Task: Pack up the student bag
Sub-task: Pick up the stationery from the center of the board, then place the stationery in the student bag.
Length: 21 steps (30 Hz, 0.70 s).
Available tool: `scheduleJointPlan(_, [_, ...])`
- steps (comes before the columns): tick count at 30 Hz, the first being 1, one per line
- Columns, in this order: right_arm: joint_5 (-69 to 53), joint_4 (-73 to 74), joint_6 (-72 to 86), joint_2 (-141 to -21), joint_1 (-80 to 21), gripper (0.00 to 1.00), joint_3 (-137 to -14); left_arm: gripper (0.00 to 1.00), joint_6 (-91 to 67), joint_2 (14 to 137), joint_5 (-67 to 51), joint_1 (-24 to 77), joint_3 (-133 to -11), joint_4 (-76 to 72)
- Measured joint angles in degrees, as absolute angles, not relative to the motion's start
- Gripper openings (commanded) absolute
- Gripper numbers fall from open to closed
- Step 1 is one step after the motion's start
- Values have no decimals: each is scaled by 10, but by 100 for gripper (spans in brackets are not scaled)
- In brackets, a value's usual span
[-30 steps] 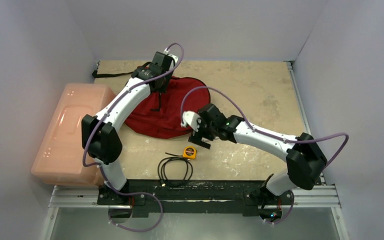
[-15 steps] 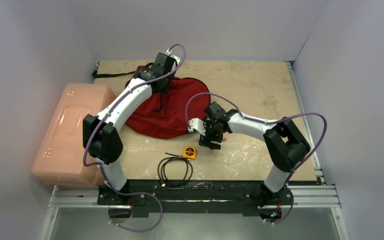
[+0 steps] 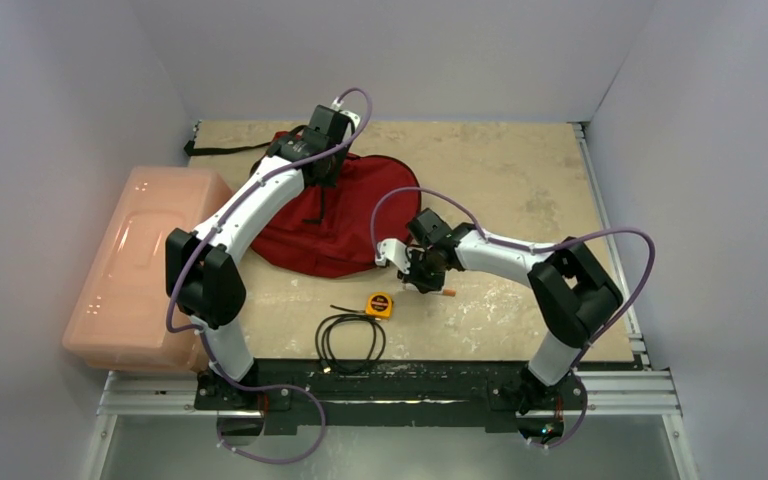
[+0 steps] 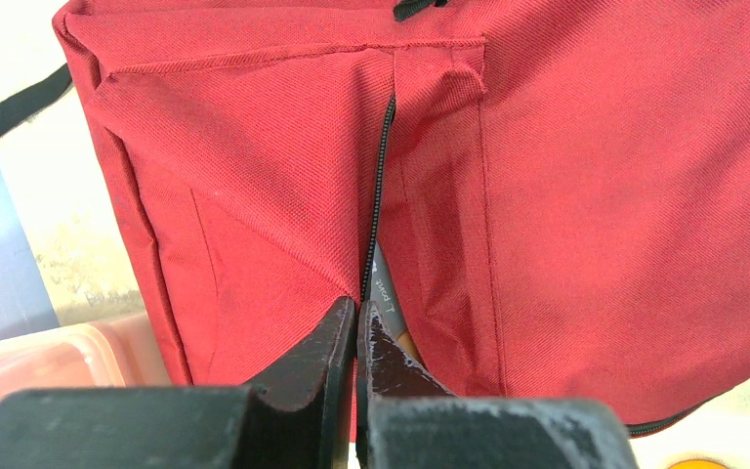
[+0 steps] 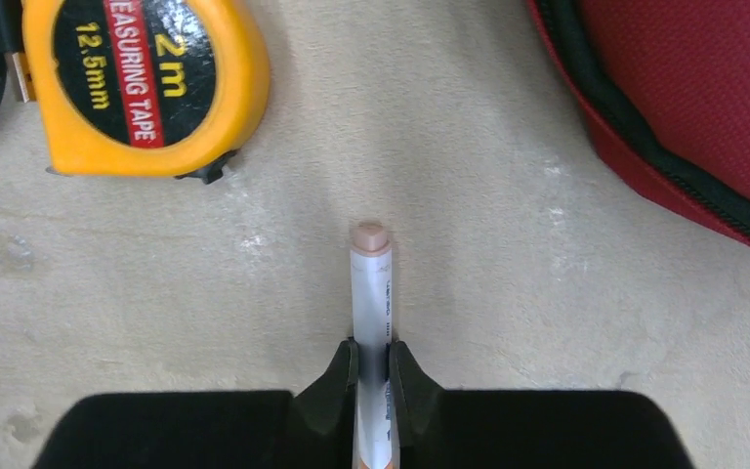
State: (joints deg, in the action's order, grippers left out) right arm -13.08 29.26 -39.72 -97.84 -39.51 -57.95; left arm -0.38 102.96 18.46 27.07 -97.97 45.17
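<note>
White plastic fills your right pincer (image 5: 372, 363): its jaws are drawn narrow onto the barrel of a marker (image 5: 371, 283). The marker's pale tan cap points away from the wrist, low over the beige tabletop (image 5: 469, 156). Off to one side of the cap lies a yellow tape measure (image 5: 142, 88), and near that a coiled black cable (image 3: 348, 340). On the other side runs the zippered edge of the student bag (image 5: 703, 88), apart from the marker. Your left pincer (image 4: 358, 318) is pressed fully together, pinching the bag's red fabric right at the end of a black zipper (image 4: 379, 186), with the cloth drawn taut to the tips. You will find the bag toward the far middle of the tabletop, beneath the left arm. A pale pink plastic box (image 3: 140, 260) stands to its left.
</note>
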Motion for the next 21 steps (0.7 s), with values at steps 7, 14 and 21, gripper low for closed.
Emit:
scheduleJointPlan(7, [-131,272,-322,-974,-395,0,-574,0,-4,1030,185,271,-980,452])
scheduleJointPlan(14, [-166,232,-215,-865,-394,0,-545,0,-4,1030,188,271,-980,451])
scheduleJointPlan(21, [-233,92,44,-841,-383,0,-623,0,-4,1030,189,271,-980,451])
